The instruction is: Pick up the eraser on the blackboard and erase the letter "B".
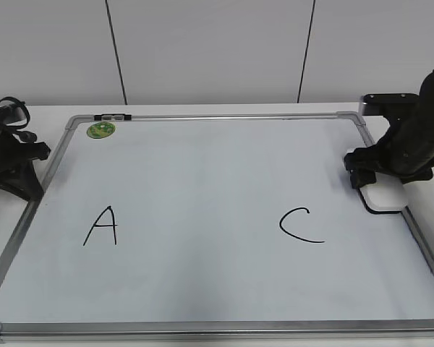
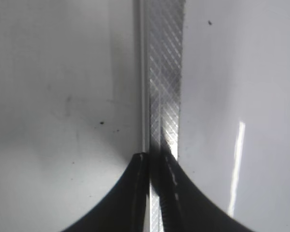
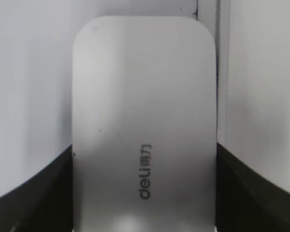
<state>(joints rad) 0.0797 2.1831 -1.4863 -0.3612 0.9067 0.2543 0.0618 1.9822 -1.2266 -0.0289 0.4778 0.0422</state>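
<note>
My right gripper (image 1: 382,189) sits at the board's (image 1: 202,181) three o'clock edge, clenched on the eraser (image 1: 385,196). In my right wrist view the eraser (image 3: 144,130) fills the middle, its grey lettering reading toward twelve o'clock, and my two dark fingers (image 3: 34,193) press its long sides at nine and three o'clock. The eraser lies flat on the board, partly over the frame (image 3: 223,72), which runs along its three o'clock side.

My left gripper (image 1: 11,155) rests at the board's nine o'clock edge, outside the writing area. In the left wrist view its fingers (image 2: 130,193) nearly meet with a small gap between them, so it is almost closed on nothing, and the cross-hatched frame rail (image 2: 164,72) runs from six to twelve o'clock right over the tips.

On the board I see an "A" (image 1: 101,226) toward nine o'clock and a "C" (image 1: 298,225) toward three o'clock. The white stretch between them carries no letter. A green sticker (image 1: 100,130) sits at the eleven o'clock corner.
</note>
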